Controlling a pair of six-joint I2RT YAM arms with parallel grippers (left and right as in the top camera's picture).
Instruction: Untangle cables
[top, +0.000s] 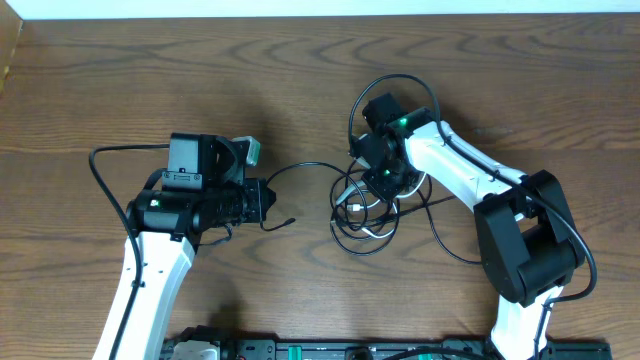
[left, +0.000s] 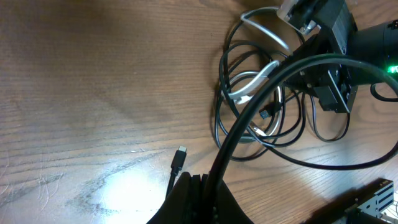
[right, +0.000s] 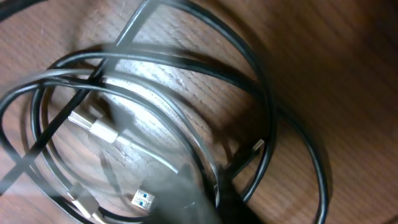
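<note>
Overhead: left gripper (top: 266, 200), jaws clamped on a black cable (top: 305, 166) running toward the counter's right edge into the cables (top: 354, 206); right gripper (top: 377, 188) sits over them, jaws unclear

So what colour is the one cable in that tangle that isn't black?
White: the white cable shows best in the left wrist view.

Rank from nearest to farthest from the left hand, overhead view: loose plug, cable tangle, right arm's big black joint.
From the left hand:
1. Loose plug, beside it, on the black cable it holds.
2. Cable tangle, table centre.
3. Right arm's big black joint, far right.
</note>
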